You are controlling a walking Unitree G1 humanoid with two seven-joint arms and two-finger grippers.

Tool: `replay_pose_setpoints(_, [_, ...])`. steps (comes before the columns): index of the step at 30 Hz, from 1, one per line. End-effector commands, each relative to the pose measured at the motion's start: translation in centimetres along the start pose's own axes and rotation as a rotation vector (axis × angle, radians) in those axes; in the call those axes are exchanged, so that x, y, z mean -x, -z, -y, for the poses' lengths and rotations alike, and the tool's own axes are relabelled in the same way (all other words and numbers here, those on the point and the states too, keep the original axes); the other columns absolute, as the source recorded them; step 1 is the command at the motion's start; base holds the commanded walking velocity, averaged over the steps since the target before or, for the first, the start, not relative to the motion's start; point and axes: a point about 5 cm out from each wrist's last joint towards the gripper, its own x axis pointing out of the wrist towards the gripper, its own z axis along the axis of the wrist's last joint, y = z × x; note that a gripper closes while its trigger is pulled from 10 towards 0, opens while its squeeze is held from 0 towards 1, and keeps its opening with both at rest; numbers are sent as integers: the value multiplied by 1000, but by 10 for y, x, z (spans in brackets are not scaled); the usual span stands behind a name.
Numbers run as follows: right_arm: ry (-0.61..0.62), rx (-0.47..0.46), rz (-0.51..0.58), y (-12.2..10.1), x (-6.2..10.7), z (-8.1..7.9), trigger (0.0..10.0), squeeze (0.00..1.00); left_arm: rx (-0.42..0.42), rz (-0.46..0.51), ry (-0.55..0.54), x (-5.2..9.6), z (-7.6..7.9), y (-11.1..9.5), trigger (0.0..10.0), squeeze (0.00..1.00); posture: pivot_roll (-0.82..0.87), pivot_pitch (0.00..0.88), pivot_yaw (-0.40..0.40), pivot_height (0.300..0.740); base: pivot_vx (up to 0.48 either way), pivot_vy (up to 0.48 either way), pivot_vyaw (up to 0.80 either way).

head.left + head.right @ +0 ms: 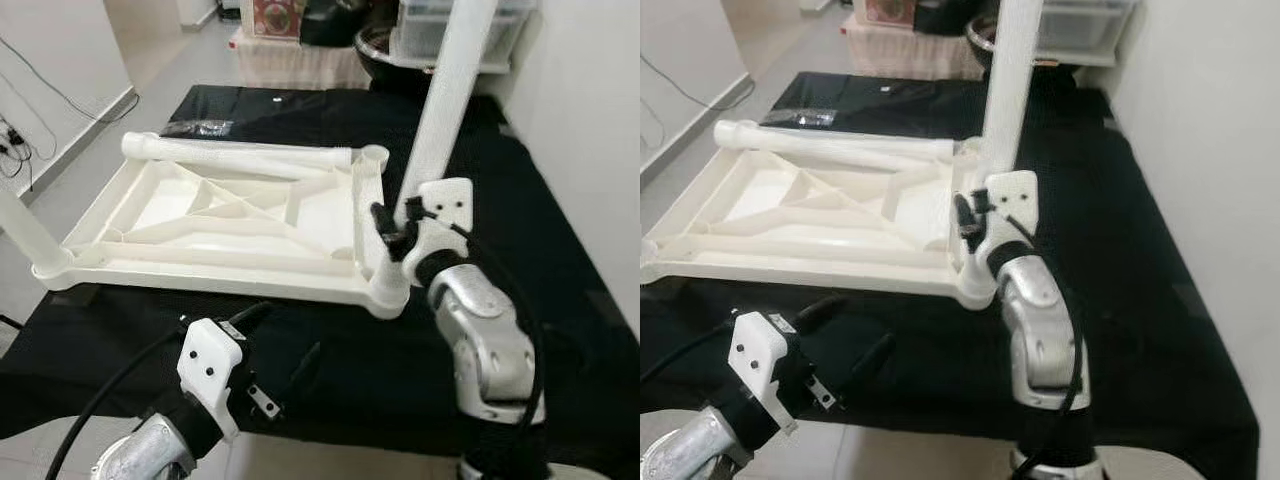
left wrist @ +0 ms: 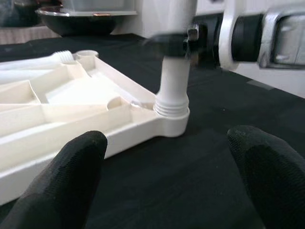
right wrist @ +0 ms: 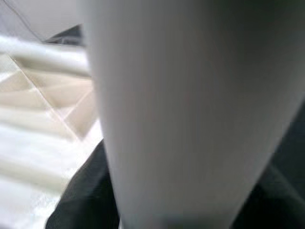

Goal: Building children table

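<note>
The white tabletop (image 1: 215,215) lies upside down on the black worktop (image 1: 560,290). The right end effector (image 1: 390,232) holds a white leg (image 1: 445,95) standing in its near right corner. The left end effector (image 1: 285,345) hangs wide apart just in front.

Head stereo pair downward over tabletop (image 1: 220,215); wrist views close (leg (image 2: 174,71) shared).

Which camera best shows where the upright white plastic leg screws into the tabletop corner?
The left wrist view: the upright white plastic leg shows threads at the corner socket. Both eye views show the joint partly behind the right gripper; the right wrist view is a blur.
</note>
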Motion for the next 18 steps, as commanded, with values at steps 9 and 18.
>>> replay_pose_setpoints(9, [-824, 143, 257, -62, 15, -13, 10000, 0, 19, -13, 9, 0, 3, 3, 10000, 0, 131, 182, -61, 740, 0, 0, 0])
replay_pose_setpoints(18, [-1154, 209, 150, -50, 14, -14, 10000, 0, 19, -15, 7, 1, 3, 3, 10000, 0, 141, 190, -60, 740, 0, 0, 0])
